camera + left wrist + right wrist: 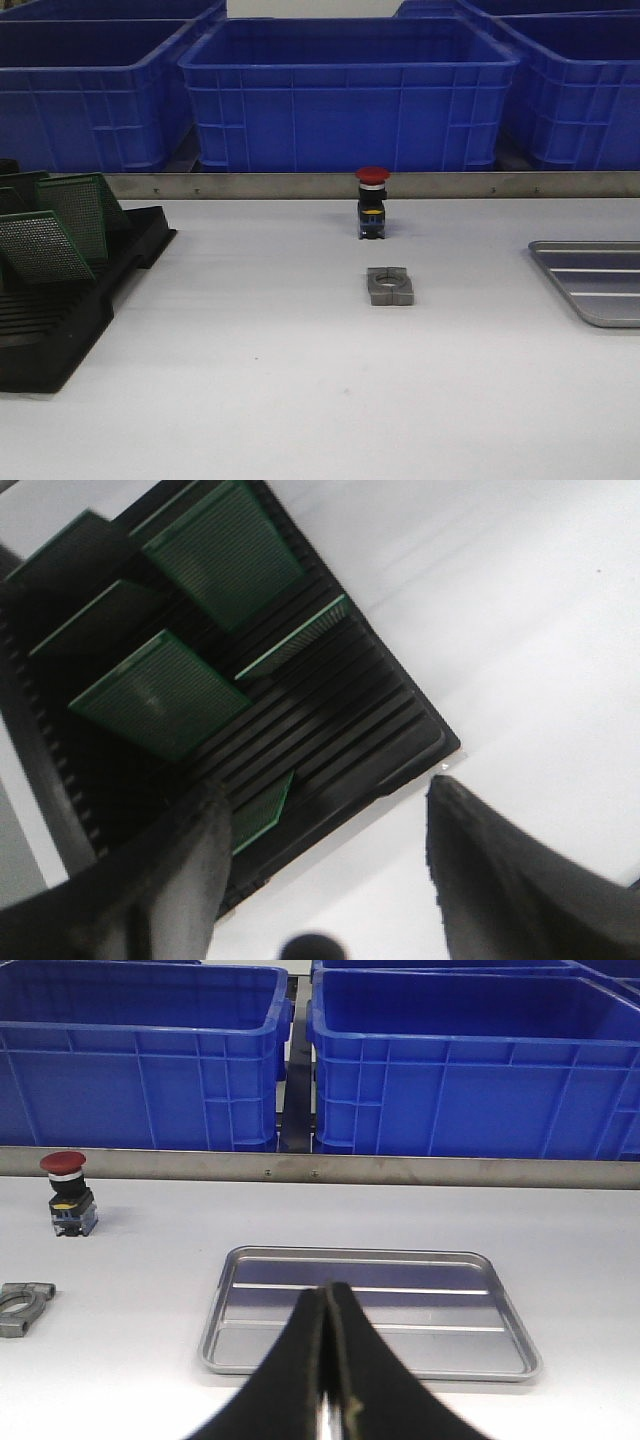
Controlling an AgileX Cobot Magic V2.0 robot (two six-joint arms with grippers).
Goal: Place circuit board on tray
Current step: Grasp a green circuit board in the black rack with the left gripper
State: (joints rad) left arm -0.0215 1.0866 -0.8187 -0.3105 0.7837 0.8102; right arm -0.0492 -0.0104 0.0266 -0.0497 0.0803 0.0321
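Circuit boards [72, 215] stood leaning in black rack [60, 330], table's 9 o'clock; tray [598, 282] at 3 o'clock, bare. Left gripper [325, 865] part open above rack; right gripper [326, 1360] pinched closed, empty. Boards likely light, stiff, fragile: grip by top edge.

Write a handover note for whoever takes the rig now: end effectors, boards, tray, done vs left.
Left end effector: open, empty, hovering over the black slotted plastic rack.
Right end effector: shut, empty, facing the shallow silver-grey metal tray.
Green perforated circuit boards all stand in the rack at the table's left; none is lifted.
Tray sits at the table's right, with nothing on it in the parts that show.
Done: nothing yet. Left: grasp a board, carry it across, set it on the tray.
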